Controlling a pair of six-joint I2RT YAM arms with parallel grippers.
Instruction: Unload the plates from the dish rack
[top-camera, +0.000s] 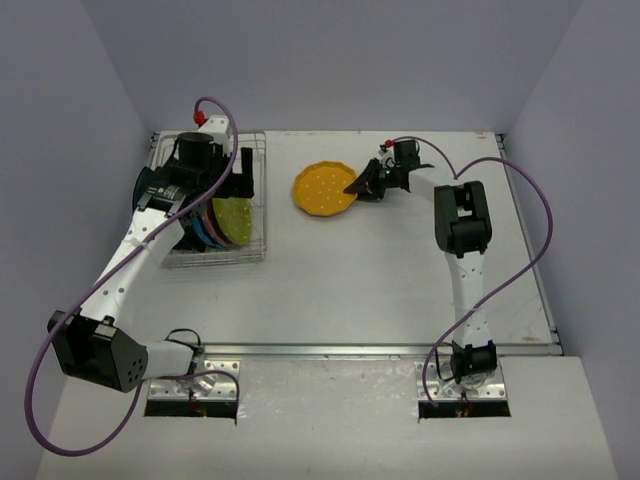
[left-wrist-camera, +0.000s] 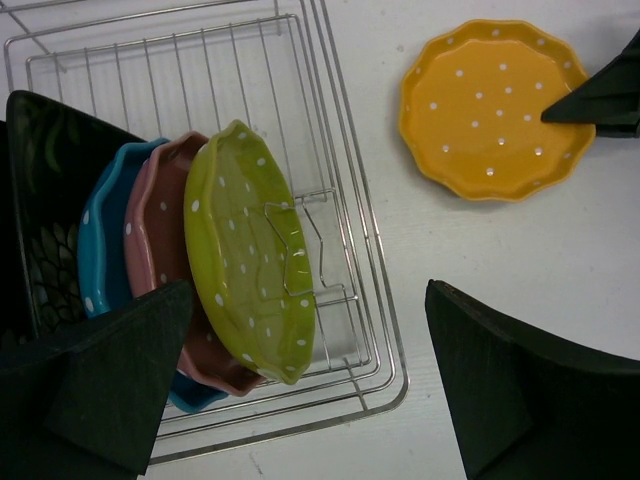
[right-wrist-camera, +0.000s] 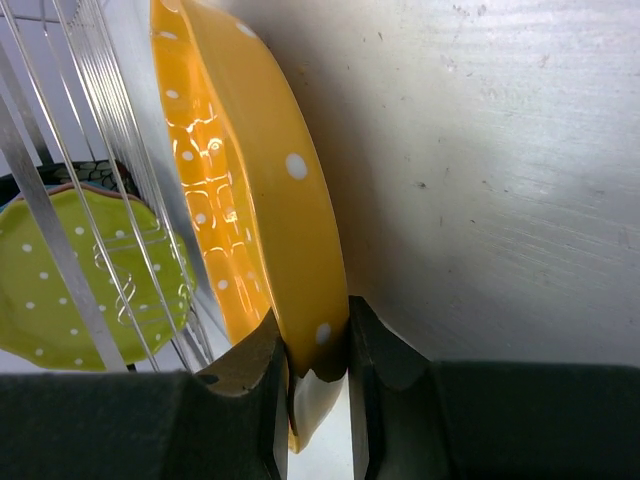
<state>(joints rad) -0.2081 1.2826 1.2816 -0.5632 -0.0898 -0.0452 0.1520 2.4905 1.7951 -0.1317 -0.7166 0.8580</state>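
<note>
Right fingers (right-wrist-camera: 232, 410) clamped on orange plate (top-camera: 322, 188) rim, 3 o'clock side (plate outside dish rack (left-wrist-camera: 345, 200)); left gripper (left-wrist-camera: 308, 295) wide open over racked plates (left-wrist-camera: 245, 250).

White table (top-camera: 380, 280) with dish rack (left-wrist-camera: 200, 100) and orange plate (top-camera: 324, 188)

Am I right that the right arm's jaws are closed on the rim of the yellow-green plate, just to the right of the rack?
Not quite. The right gripper has its jaws closed on the rim of the orange plate, as the right wrist view shows. The yellow-green plate stands in the rack, ungripped. The rest holds: the gripped plate is just to the right of the rack.
</note>
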